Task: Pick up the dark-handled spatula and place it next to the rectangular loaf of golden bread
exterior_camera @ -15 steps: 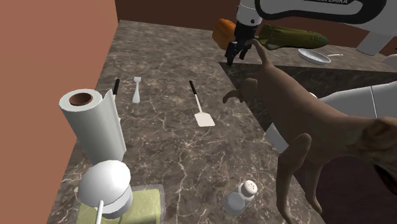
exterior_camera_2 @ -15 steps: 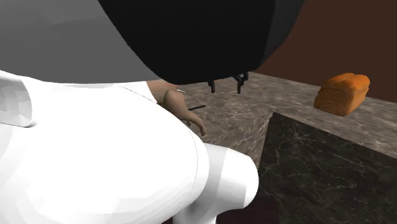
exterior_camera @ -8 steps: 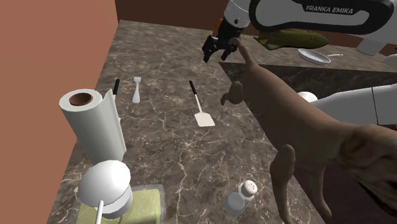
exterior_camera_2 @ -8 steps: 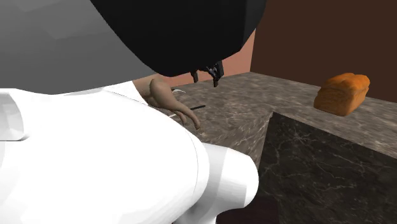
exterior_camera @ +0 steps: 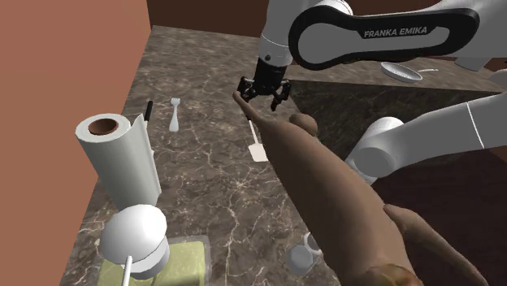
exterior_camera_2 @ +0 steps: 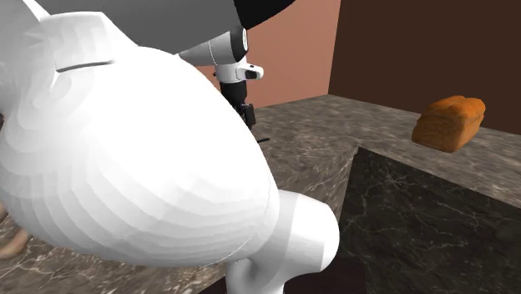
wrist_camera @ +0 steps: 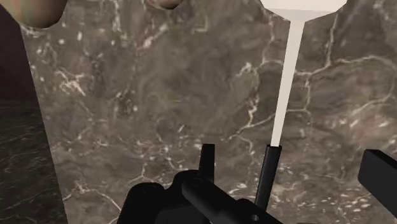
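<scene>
The spatula has a white blade point(exterior_camera: 258, 153), a pale shaft point(wrist_camera: 284, 83) and a dark handle point(wrist_camera: 267, 175), and it lies flat on the marble counter point(exterior_camera: 203, 162). My gripper point(exterior_camera: 262, 97) hovers over the handle end, fingers pointing down. In the wrist view the gripper point(wrist_camera: 292, 167) is open, and the handle lies between the fingers without touching them, closer to one of them. The golden loaf point(exterior_camera_2: 449, 122) sits far off on the counter at the second exterior view's right.
A large brown animal figure point(exterior_camera: 325, 195) stretches across the counter beside the spatula and covers part of its blade. A paper towel roll point(exterior_camera: 122, 154), a white fork point(exterior_camera: 175, 115), a shaker point(exterior_camera: 302, 256) and a white dish point(exterior_camera: 402, 71) stand around. A lower dark surface point(exterior_camera_2: 417, 217) adjoins the counter.
The arm has swung away from the loaf toward the shoulder view's left and come down over the spatula's handle. The brown figure now shows in a different pose.
</scene>
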